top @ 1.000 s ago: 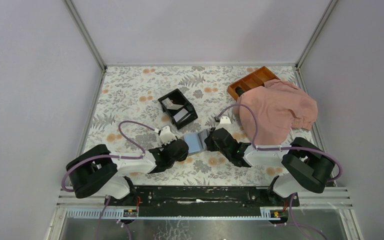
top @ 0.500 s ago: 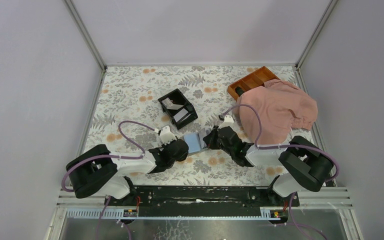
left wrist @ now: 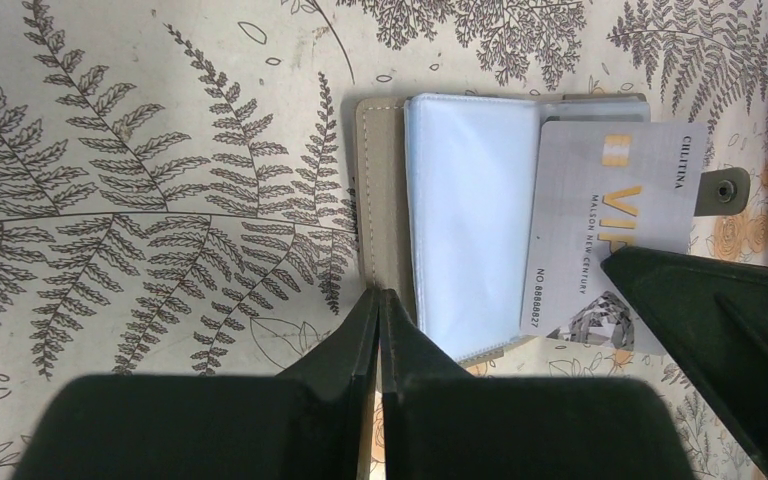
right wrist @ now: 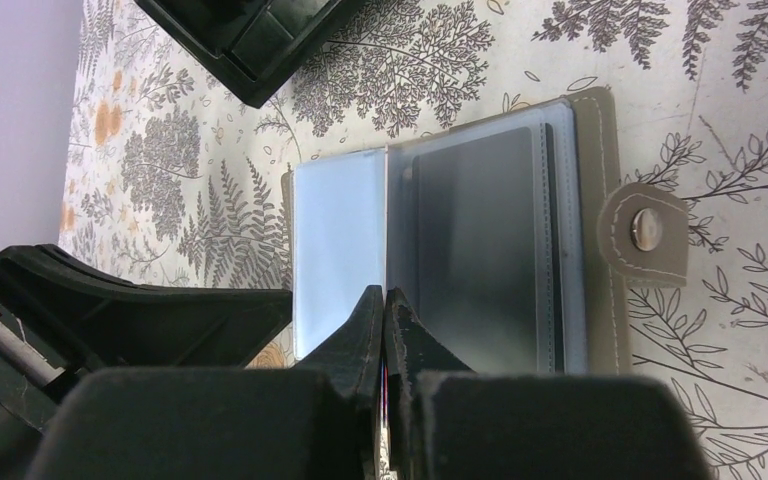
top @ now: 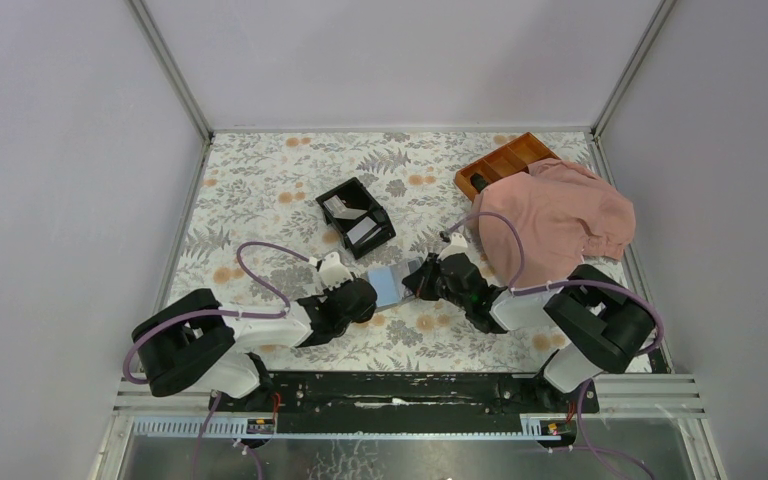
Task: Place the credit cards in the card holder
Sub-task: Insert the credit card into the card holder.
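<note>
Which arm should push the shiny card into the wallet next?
Right. Its jaws pinch the silver VIP credit card over the open grey-taupe bifold wallet; the left jaws only clamp the wallet's edge.

Bright, even, diffuse light — soft faint shadows, crisp wrist close-ups, overhead view slightly coarser.

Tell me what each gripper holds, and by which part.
The left gripper pinches the card holder by the near edge of its cover. The right gripper pinches a card by one end.
</note>
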